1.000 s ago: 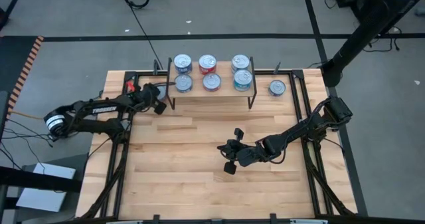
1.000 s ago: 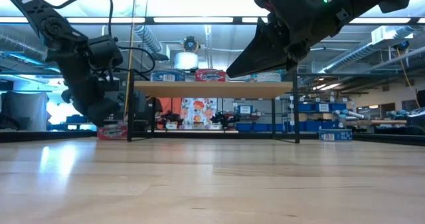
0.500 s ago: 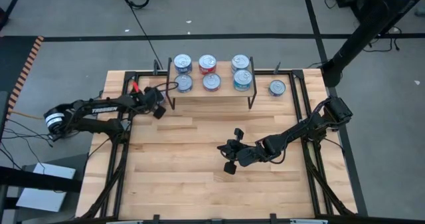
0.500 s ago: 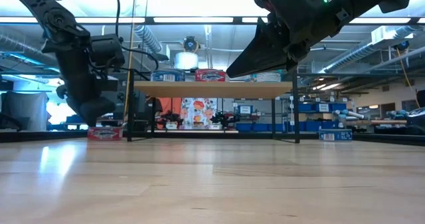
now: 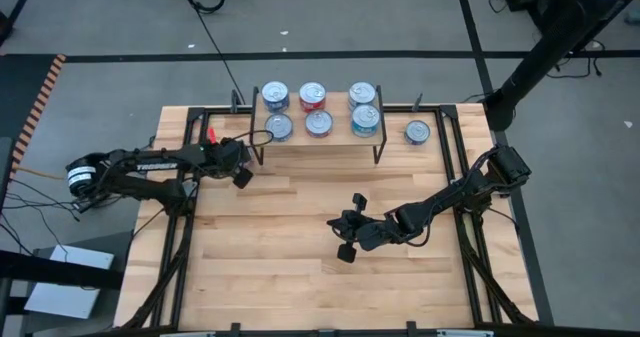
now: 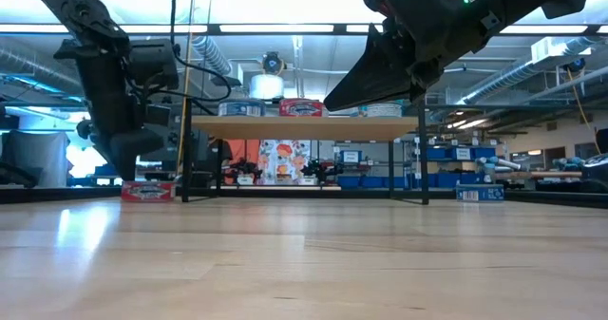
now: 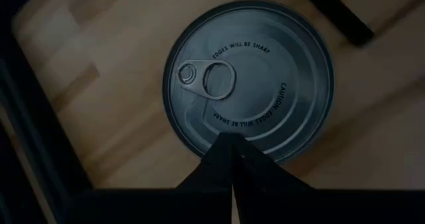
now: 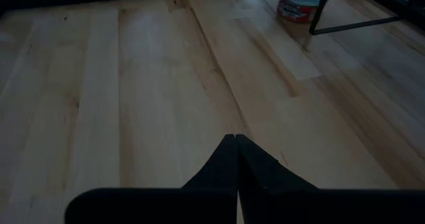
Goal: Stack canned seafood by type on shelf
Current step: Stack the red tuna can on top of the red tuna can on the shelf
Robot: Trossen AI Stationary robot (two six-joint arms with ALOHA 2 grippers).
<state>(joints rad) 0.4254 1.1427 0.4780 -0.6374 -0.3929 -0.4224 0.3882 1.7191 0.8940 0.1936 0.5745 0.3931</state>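
A red-labelled tin [image 7: 249,84] stands upright on the table beside the shelf's [image 5: 320,137] left front leg. It also shows in the low view [image 6: 147,191] and the right wrist view [image 8: 302,3]. My left gripper [image 7: 230,141] is shut and points steeply down over the rim of the tin's lid [image 6: 126,173]; in the high view the left gripper [image 5: 242,169] hides the tin. Several tins [image 5: 318,123] stand on the shelf's plank. One more tin [image 5: 417,132] stands on the table to the right of the shelf. My right gripper [image 5: 345,239] hangs shut over the table's middle. My left gripper's shut fingertips stand over the red tin's lid at its rim [image 7: 226,127], coming from above and slanting steeply down. Whether they touch the lid I cannot tell. The tin stands flat on the table.
Black frame rails [image 5: 190,227] run along the table's left and right sides. The shelf's thin black legs [image 6: 185,159] stand close to the red tin. Bare wood [image 5: 280,267] lies between the two arms and the near edge.
My left gripper, still shut, has swung toward the table's near edge and tipped more steeply downward. In the low view more of the red tin shows beside it.
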